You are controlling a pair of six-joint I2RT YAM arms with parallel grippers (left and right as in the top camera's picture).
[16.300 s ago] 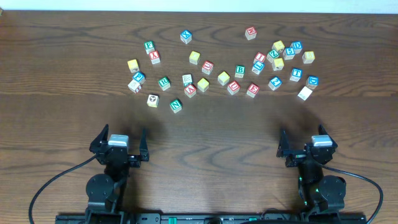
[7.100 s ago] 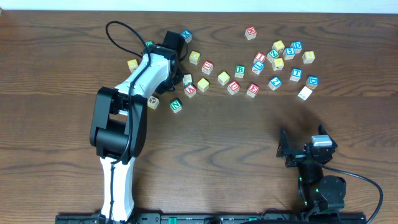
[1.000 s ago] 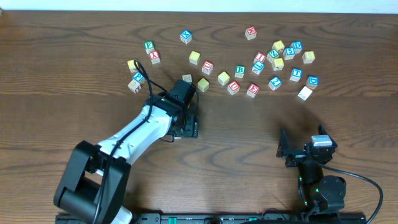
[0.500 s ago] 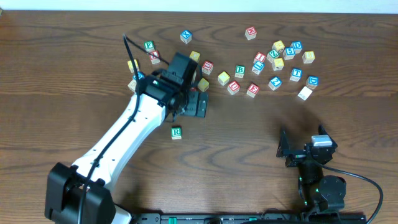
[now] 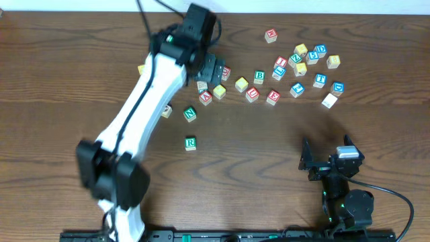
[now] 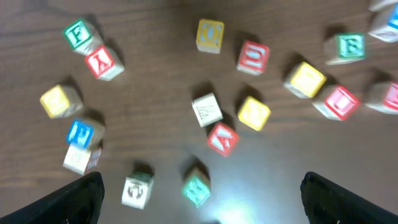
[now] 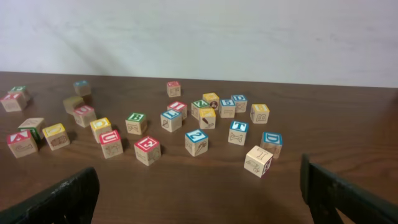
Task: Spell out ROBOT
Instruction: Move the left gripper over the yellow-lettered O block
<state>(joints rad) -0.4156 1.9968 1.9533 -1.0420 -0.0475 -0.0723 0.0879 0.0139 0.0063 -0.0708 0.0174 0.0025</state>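
The R cube (image 5: 191, 142) now sits alone on my counter (image 5: 269, 168); left jaws return wide and empty for O, right jaws idle wide.

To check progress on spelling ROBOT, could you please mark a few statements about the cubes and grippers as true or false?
1. The green R cube lies apart from the cluster, nearer the robot. True.
2. The left gripper holds a cube. False: it is open and empty above the cluster.
3. The right gripper is open and holds nothing. True.
4. The green B cube touches the green R cube. False: it sits within the cluster, well away from it.
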